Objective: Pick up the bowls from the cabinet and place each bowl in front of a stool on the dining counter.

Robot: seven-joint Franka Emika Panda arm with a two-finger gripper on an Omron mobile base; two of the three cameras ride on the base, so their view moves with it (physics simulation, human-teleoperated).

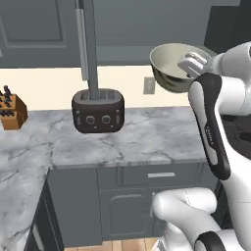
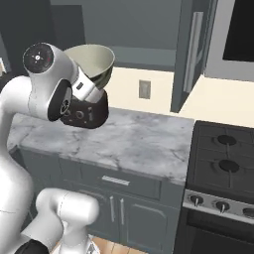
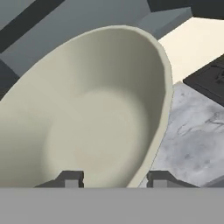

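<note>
Cream bowl [image 1: 172, 67] hangs tilted above the marble worktop [image 1: 137, 135], its rim pinched in the narrowly parted gripper [image 3: 113, 178]; a quick swing could slip it onto the toaster [image 1: 98, 111].

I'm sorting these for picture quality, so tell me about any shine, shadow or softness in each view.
Left base view: soft, even light, a dull sheen inside the cream bowl, faint shade under the toaster. Right base view: the stove reads flat and dark. Hand view: bowl interior smoothly shaded, no glare; edges slightly soft.
</note>
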